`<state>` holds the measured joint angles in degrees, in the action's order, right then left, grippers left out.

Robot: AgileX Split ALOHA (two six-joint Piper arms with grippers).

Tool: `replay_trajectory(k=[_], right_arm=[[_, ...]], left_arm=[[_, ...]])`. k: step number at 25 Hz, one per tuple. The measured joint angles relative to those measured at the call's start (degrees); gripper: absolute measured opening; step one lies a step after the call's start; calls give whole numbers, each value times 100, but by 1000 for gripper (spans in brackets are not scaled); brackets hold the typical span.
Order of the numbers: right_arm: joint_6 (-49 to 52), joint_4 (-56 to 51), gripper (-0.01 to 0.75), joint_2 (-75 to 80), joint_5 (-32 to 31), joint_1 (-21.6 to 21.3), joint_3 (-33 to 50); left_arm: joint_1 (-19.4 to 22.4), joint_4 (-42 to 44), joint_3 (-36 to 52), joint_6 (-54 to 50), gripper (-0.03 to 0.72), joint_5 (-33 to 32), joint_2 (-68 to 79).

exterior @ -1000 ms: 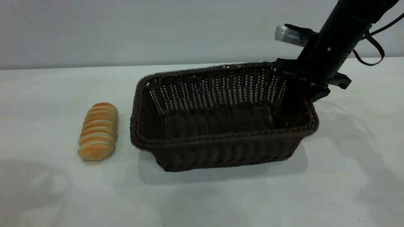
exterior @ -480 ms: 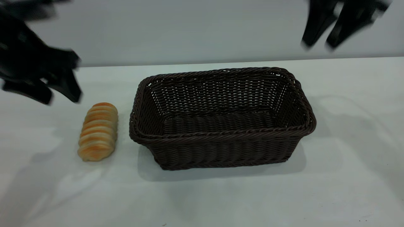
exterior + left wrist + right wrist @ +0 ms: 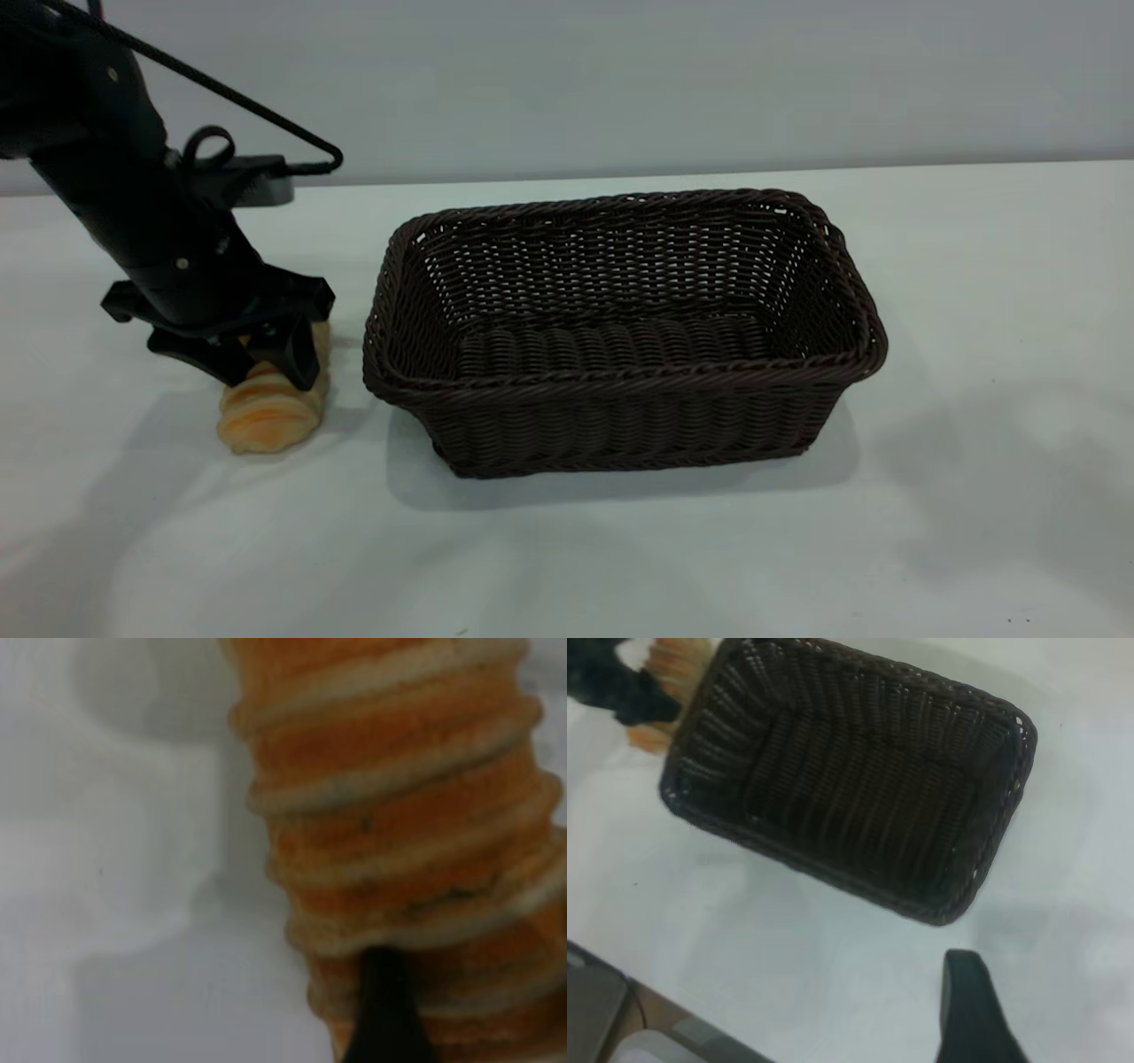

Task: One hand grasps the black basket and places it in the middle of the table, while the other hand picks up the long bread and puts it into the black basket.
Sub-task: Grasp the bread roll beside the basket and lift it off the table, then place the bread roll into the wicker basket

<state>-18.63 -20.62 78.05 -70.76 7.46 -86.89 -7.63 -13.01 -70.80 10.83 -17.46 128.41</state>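
While black wicker basket [image 3: 620, 337] sits mid-table, empty, we straddle long bread [image 3: 266, 416] with left gripper [image 3: 259, 365], fingers spread, not yet pinching; lift and drop remain. Right gripper [image 3: 970, 1010] off aside, spread unclear.

Light is soft and even from overhead; the table [image 3: 974, 310] carries faint, diffuse shadows, the darkest under the black basket [image 3: 620, 416]. The exterior view is sharp. The left wrist view shows the long bread [image 3: 407, 842] softly out of focus
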Motion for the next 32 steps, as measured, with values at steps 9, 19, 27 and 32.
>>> replay_trajectory(k=[9,19,27,32], right_arm=[[25,166,459,-2398,-31,0,2609],[191,1130,459,-4794,87,0,5461],[508,1274,459,-6225,624,0,5931],[638,1436,459,-6599,611,0,5945]], left_arm=[[-7,137,-83,0,89,29,88],[-351,429,-27,1258,74,-272,-2036],[-1753,425,-27,2037,68,-38,-2087],[-2442,425,-27,2113,68,693,-1247]])
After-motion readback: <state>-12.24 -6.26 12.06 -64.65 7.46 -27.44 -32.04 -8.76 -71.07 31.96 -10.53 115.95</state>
